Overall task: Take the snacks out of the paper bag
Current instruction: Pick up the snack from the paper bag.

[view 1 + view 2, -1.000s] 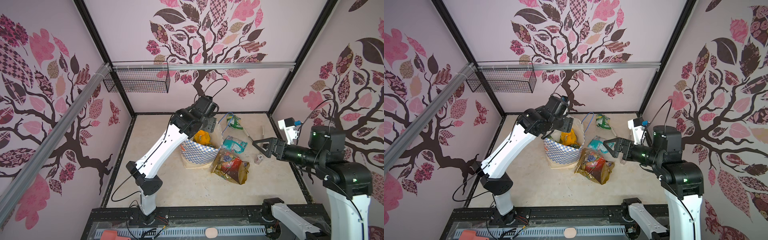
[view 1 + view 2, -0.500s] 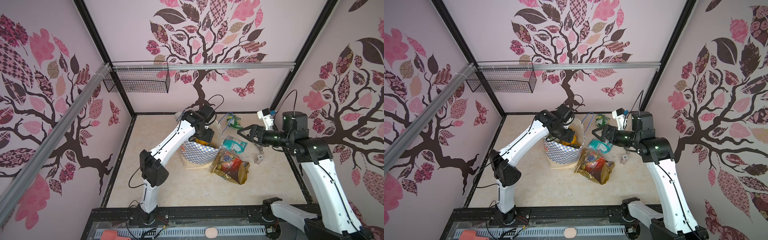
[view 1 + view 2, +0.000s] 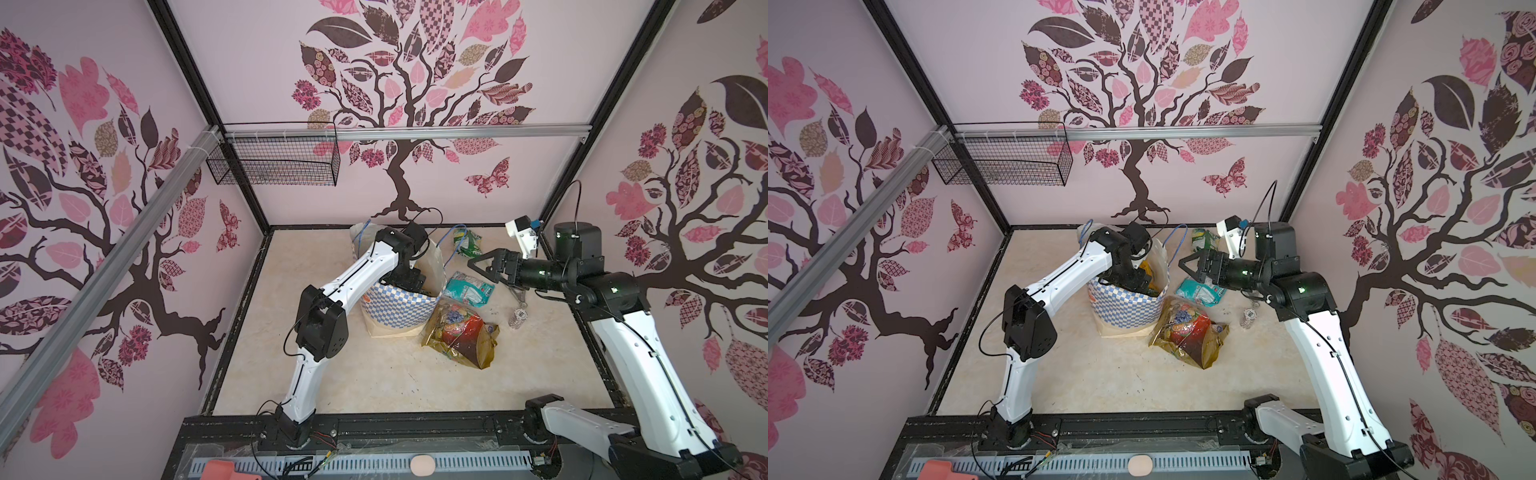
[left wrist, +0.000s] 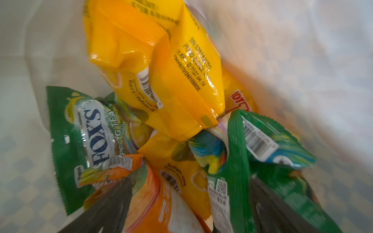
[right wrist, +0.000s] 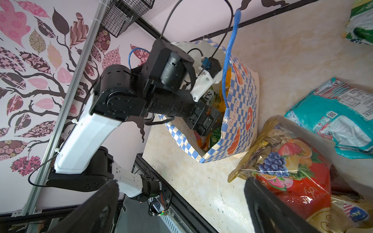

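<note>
1. Snacks (image 4: pixel 177 153) are lying in a crumpled heap at the bottom of the paper bag (image 3: pixel 395 307), which is standing upright on the pale surface (image 3: pixel 374 374) with its mouth open.
2. The left claw (image 4: pixel 190 179) is reaching deep inside the bag. Its two dark fingers are standing wide apart and are clamping nothing.
3. Directly ahead of the left claw, an orange-yellow packet (image 4: pixel 161 70) is resting on top of the heap.
4. A green FOX'S packet (image 4: pixel 80 137) is lying just outside one finger. A second green packet (image 4: pixel 238 161) is leaning against the other finger.
5. In both top views the left arm (image 3: pixel 1059 282) is bending down over the bag's rim, so the claw itself is hidden there.
6. The right claw (image 3: pixel 476 263) is hovering above the surface outside the bag, pointing toward it. Its fingers are spread wide and are holding nothing.
7. A teal packet (image 3: pixel 469 289) is lying on the surface close beneath the right claw.
8. A larger gold-and-red pack (image 3: pixel 459 336) is lying a little farther from the right claw, touching the bag's base.
9. A small patterned cylinder (image 3: pixel 517 320) is standing behind the right claw, under its arm.
</note>
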Controlling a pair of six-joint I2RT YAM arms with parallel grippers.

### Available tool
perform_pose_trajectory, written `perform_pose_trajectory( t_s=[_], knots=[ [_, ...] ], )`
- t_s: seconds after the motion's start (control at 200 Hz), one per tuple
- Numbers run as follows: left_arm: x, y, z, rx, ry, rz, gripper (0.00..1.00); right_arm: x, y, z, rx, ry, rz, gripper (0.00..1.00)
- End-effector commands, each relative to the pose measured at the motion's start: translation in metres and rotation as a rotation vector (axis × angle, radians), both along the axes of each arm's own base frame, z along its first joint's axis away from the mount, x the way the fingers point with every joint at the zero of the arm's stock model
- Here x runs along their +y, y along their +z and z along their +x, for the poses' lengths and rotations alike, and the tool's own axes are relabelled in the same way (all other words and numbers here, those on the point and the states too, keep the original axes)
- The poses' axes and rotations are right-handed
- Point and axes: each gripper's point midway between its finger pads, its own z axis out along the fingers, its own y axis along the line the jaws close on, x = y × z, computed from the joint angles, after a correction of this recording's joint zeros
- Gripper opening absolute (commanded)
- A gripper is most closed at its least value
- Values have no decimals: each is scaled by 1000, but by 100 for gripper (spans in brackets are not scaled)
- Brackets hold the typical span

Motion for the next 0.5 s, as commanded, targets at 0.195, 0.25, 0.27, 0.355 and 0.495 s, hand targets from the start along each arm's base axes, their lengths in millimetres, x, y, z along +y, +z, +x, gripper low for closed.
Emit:
perform_pose_trajectory(
  t_s=[0.195, 0.25, 0.27, 0.355, 0.495],
  knots=[
    [4, -59, 0, 82, -15, 56, 93, 8, -11, 2, 22, 45, -13, 100],
    [3, -67, -2, 99, -17, 48, 93, 9, -13, 2, 32, 48, -13, 100],
    [3, -69, -3, 105, -19, 47, 93, 9, -13, 2, 30, 50, -12, 100],
    [7, -82, -8, 145, -16, 58, 92, 11, -12, 1, 27, 54, -10, 100],
    [15, -105, -17, 187, -3, 84, 91, 11, -13, 1, 29, 51, -11, 100]
  ],
)
